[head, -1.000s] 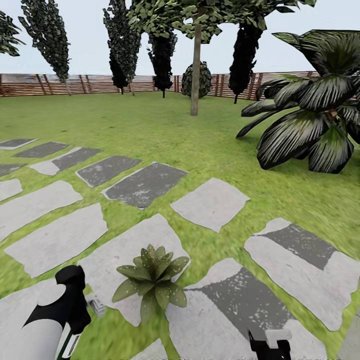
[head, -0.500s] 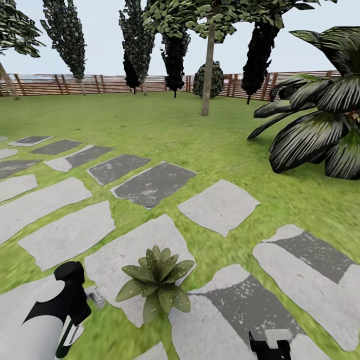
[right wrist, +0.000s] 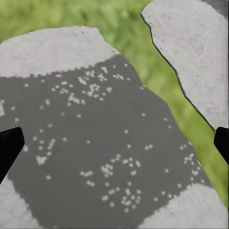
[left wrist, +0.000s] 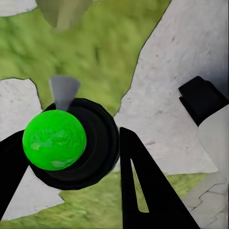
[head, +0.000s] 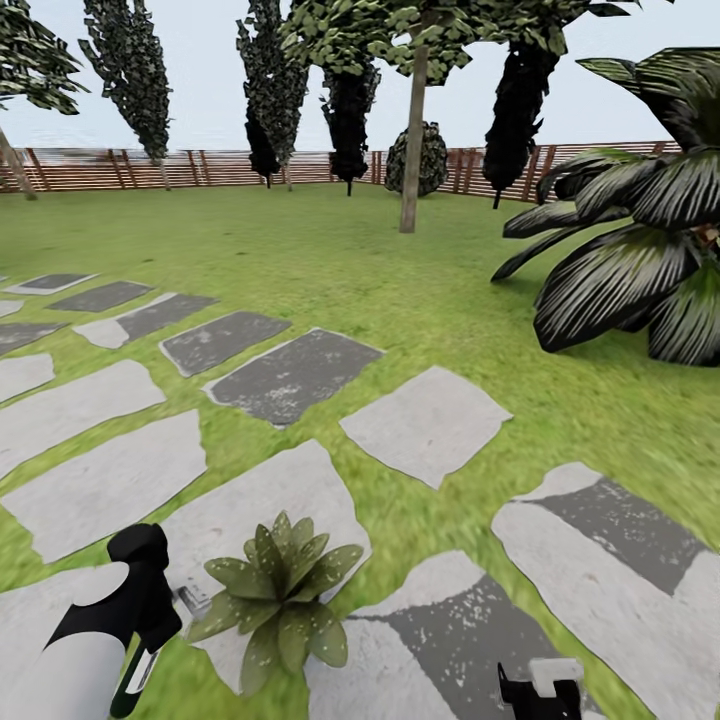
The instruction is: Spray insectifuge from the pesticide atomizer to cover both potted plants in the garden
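The left tool (left wrist: 71,157) has its two black, wedge-shaped fingers (left wrist: 143,186) shut round the pesticide atomizer (left wrist: 71,145), a round black body with a glossy bright green cap and a small grey nozzle tip. In the head view the left arm (head: 80,650) comes up from the lower left corner of the frame, white sleeve below and black wrist above, tilted toward the middle, with the atomizer's green-and-white lower part (head: 135,680) showing beneath it.

Just to the right of that wrist sits a potted plant (head: 275,600), a low rosette of pointed, matte green leaves with paler edges (its pot cannot be made out). It rests on the edge of a pale, rough stepping stone (head: 260,500), near the atomizer but not touching it.

The right tool (right wrist: 114,143) is spread wide, black fingertips at opposite edges of the right wrist view, holding nothing, over a speckled dark grey stone (right wrist: 95,157). In the head view it shows at the lower edge, right of centre (head: 540,690).

Around them lie irregular grey slabs in blurred green lawn (head: 330,260); a brown slatted fence (head: 200,168) crosses the upper part, and a glossy dark broad-leaved plant (head: 630,260) fills the upper right.
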Available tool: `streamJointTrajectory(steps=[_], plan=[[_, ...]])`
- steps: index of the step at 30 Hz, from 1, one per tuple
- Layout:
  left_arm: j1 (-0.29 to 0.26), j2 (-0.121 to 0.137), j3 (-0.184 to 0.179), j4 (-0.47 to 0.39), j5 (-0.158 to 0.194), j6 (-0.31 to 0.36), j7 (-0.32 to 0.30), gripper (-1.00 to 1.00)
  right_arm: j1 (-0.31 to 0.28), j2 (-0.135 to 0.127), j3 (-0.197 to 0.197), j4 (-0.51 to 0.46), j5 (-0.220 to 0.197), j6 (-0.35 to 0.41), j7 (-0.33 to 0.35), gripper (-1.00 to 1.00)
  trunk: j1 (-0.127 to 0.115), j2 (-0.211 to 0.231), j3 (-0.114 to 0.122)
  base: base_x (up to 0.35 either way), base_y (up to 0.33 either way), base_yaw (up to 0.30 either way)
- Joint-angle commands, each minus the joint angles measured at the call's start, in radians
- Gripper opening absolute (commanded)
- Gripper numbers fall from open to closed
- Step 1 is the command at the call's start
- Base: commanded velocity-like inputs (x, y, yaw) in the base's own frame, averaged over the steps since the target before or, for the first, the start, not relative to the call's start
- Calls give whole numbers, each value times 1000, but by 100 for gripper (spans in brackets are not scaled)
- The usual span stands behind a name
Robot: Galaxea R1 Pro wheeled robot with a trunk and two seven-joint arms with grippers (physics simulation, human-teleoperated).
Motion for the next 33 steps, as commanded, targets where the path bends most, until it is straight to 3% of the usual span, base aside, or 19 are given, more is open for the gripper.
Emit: streamJointTrajectory(steps=[1, 10, 15, 18, 27, 33], plan=[[-1, 0, 2, -1, -6, 10, -8, -100, -1, 0, -4, 2, 11, -3, -6, 100, 0, 0, -1, 102, -283, 175], [-15, -3, -6, -2, -6, 13, -21, -100, -1, 0, -4, 2, 11, -3, -6, 100, 0, 0, -1, -141, -262, 265], [-88, 2, -13, -2, -19, 12, -96, -100, -1, 1, -4, 2, 11, -3, -6, 100, 0, 0, -1, -277, -201, 278], [-106, 1, -15, -3, -21, 11, -112, -100, -1, 1, -4, 3, 11, -3, -6, 100, 0, 0, -1, -241, -228, 278], [-110, -2, -17, -47, -28, 11, -114, -100, -1, 1, -4, 2, 11, -3, -6, 100, 0, 0, -1, 3, -303, 196], [-100, -3, -14, -50, -73, 13, -115, -100, -1, 1, -4, 2, 11, -3, -6, 100, 0, 0, -1, 42, -312, 7]])
